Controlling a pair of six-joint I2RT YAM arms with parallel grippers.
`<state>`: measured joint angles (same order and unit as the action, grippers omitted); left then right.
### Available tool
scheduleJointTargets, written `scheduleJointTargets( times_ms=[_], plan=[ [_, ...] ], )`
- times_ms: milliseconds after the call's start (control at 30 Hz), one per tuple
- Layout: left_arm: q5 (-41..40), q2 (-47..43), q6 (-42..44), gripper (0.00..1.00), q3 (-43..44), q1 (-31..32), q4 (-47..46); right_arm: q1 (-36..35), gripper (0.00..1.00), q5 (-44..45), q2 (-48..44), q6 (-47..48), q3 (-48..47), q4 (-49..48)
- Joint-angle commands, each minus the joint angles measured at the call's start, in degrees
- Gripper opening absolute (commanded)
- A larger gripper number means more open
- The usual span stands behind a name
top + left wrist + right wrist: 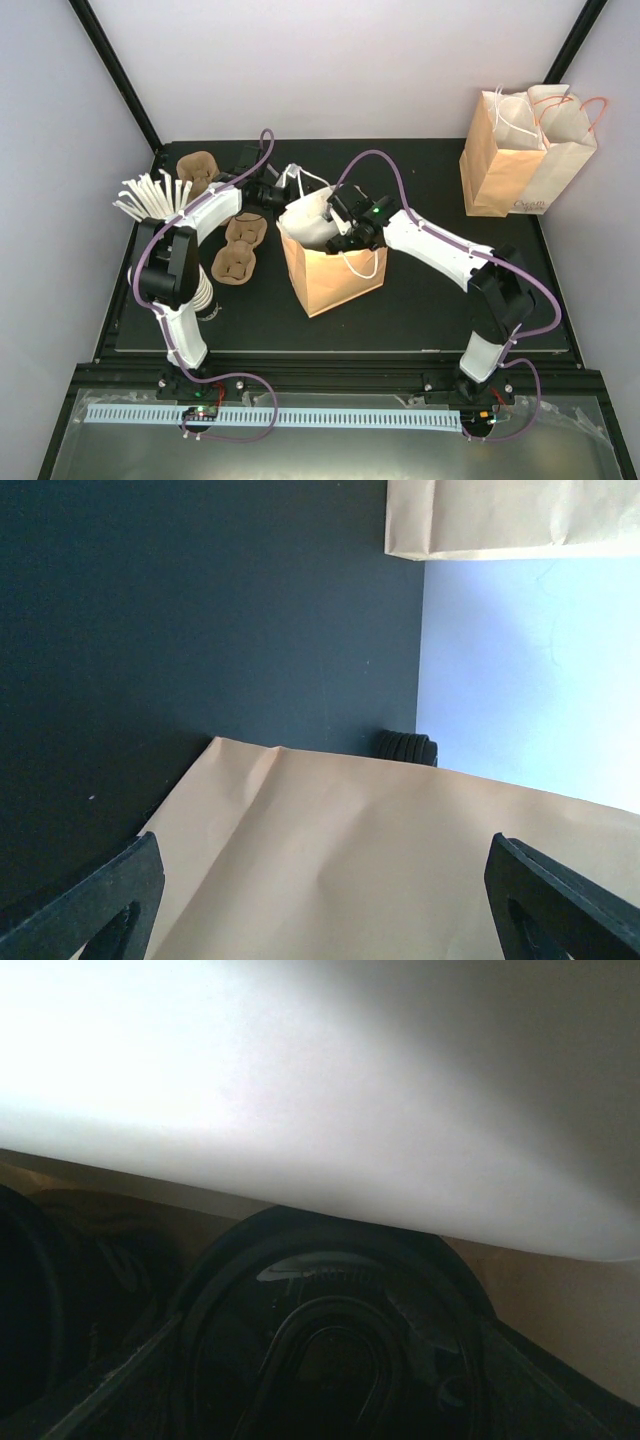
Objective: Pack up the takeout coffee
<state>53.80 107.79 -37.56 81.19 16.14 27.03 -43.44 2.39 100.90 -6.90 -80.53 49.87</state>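
A brown paper bag (335, 280) stands open at the table's middle. My right gripper (340, 238) reaches down into its mouth. In the right wrist view the takeout coffee (335, 1350) shows as a glossy black round lid filling the gap between my right gripper's (330, 1390) fingers, which press its sides. The bag's pale inner wall (300, 1110) hangs just above it. My left gripper (272, 192) sits at the bag's back left corner. Its fingers (100, 900) stand wide apart over the bag's brown side (350, 850), holding nothing.
Brown pulp cup carriers (197, 172) (240, 248) lie left of the bag. A bundle of thin white straws fans out at the far left. Spare paper bags (525, 150) stand at the back right. A dark round shape (30, 1310) sits beside the lid inside the bag.
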Motion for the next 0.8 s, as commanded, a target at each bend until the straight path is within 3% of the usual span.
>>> scheduleJointTargets(
  times_ms=[0, 300, 767],
  plan=[
    [0.45, -1.83, 1.88, 0.90, 0.25, 0.04, 1.02, -1.20, 0.01, -6.43, 12.11, -0.40, 8.41, 17.95],
    [-0.15, -1.62, 3.18, 0.90, 1.16, 0.06, 2.69, -1.38, 0.01, -10.55, 12.35, -2.46, 6.91, 23.46],
    [-0.51, -1.35, 4.24, 0.90, 0.49, 0.55, 3.68, -2.78, 0.01, -14.59, 8.10, -4.08, 12.85, 24.49]
  ],
)
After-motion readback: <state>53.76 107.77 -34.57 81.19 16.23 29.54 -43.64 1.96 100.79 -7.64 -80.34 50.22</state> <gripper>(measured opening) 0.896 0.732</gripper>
